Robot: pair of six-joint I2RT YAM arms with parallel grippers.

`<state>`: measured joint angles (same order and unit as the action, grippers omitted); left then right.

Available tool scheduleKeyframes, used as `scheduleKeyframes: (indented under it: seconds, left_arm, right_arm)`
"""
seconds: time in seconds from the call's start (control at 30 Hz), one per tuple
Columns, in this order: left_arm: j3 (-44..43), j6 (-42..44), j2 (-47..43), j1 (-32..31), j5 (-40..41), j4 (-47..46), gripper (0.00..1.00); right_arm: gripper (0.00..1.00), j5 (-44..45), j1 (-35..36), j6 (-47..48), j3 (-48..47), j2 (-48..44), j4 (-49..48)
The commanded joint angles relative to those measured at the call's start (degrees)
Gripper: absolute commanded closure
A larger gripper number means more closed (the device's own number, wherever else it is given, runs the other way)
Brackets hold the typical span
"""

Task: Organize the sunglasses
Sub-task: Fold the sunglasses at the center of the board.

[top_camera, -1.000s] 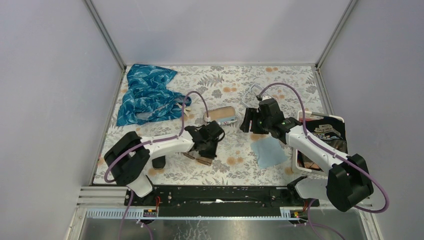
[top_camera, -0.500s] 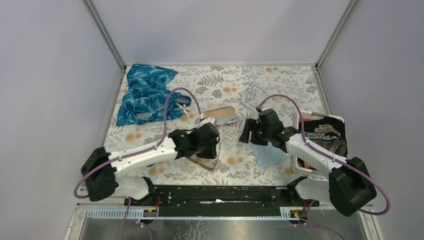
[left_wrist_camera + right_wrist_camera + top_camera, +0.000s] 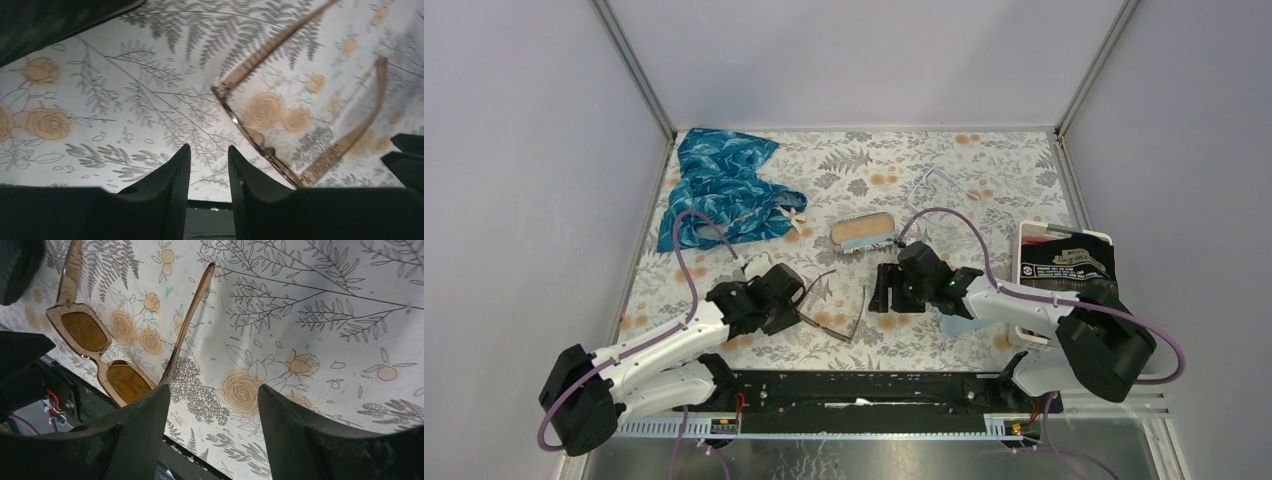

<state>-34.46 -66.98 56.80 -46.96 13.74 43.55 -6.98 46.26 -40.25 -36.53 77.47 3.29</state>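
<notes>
Near front edge of floral tabletop [image 3: 1004, 170], just beyond black mounting rail [image 3: 864, 385]: sunglasses [image 3: 829, 325], lying on the patterned surface with both arms unfolded, brown lenses toward the rail, arms pointing toward the far side. Located between the two end effectors, touching neither. Immediately left of the sunglasses: left end effector [image 3: 798, 304], low over the tabletop, fingers parted by a narrow gap, nothing between them. In left wrist view: left end effector [image 3: 209, 150] aimed at bare pattern, sunglasses [image 3: 265, 110] ahead and off to the right, clear of both fingers. Immediately right of the sunglasses: right end effector [image 3: 882, 290], fingers spread wide, empty. In right wrist view: right end effector [image 3: 215, 390] over bare pattern, sunglasses [image 3: 85, 330] ahead and to the left, nearer arm running down close to the left-hand finger tip; contact there not determinable. Under the right arm, slightly farther right: pale blue cloth [image 3: 956, 326], mostly covered. Mid-tabletop, beyond both end effectors: tan oval case [image 3: 864, 232]. At the right edge: white tray [image 3: 1064, 229] holding a dark packet [image 3: 1069, 265]. Far left: crumpled blue patterned fabric [image 3: 714, 185]. Far side, right of centre: clear-framed glasses [image 3: 939, 180], well apart from the sunglasses.
</notes>
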Motion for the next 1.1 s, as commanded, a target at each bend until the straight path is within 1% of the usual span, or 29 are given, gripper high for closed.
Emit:
scheduleKeyframes:
  seconds: [0.0, 0.07, 0.17, 0.27, 0.33, 0.43, 0.67, 0.93, 1.07]
  left_arm:
    - [2.02, -3.25, 0.99, 2.16, 2.97, 1.0, 0.62]
    - [2.37, -1.87, 2.4, 3.1, 3.04, -0.55, 0.62]
    - [2.67, 1.0, 4.62, 5.26, 5.23, -2.19, 0.63]
    - [4.32, 4.53, 5.91, 8.71, 2.72, -7.29, 0.63]
    - [4.99, 6.27, 7.15, 9.78, 1.02, -10.43, 0.63]
    - [4.66, 7.87, 9.99, 9.96, -0.9, -13.44, 0.63]
    - [2.92, 10.03, 15.45, 9.96, -4.65, -18.16, 0.64]
    - [0.88, 12.23, 19.49, 9.96, -7.17, -20.8, 0.64]
    - [-0.3, 13.11, 22.04, 9.87, -8.67, -22.21, 0.65]
  right_arm:
    - [0.28, 0.11, 2.11, -0.83, -3.64, 3.53, -2.76]
    - [0.29, -0.28, 2.71, -0.68, -4.54, 5.45, -4.87]
    - [0.32, -0.31, 3.28, -0.39, -5.46, 7.8, -5.35]
    - [0.35, -0.49, 3.67, -0.12, -5.81, 9.34, -5.71]
    - [0.4, -0.49, 3.98, 0.03, -5.92, 10.01, -5.8]
    - [0.44, -0.55, 4.3, 0.4, -6.17, 10.6, -5.77]
    - [0.51, -1.03, 4.61, 1.2, -7.35, 12.27, -5.41]
    - [0.67, -1.12, 4.88, 2.38, -8.84, 12.85, -4.41]
    - [0.71, -1.81, 5.06, 3.08, -9.5, 13.38, -3.91]
